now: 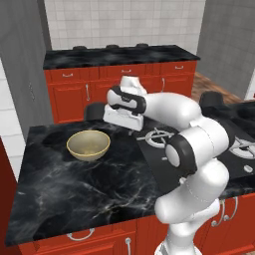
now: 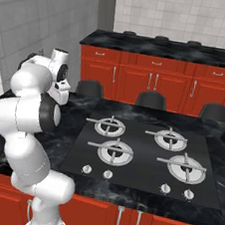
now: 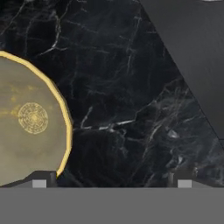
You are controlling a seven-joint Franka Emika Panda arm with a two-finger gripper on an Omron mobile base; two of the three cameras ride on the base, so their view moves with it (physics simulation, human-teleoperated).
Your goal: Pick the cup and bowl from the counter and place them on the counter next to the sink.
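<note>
Counter [image 1: 74,184] of black veined marble lies nearest, bare along its front edge. Farther in, the bowl [image 1: 88,145] sits upright on it, tan with a yellowish inside and nothing in it, just left of the stove plate [image 2: 144,156] with its four burners. The pincer [image 3: 111,181] hangs above the counter beside the bowl, its tips spread wide and pinching nothing; one fingertip [image 3: 39,180] overlaps the bowl's rim in the hand view, which cuts off most of the bowl at the left edge. In the left base view the hand itself hides the pincer. Beyond stand dark stools [image 2: 151,99], then red cabinets [image 2: 154,80] under a second black worktop.
</note>
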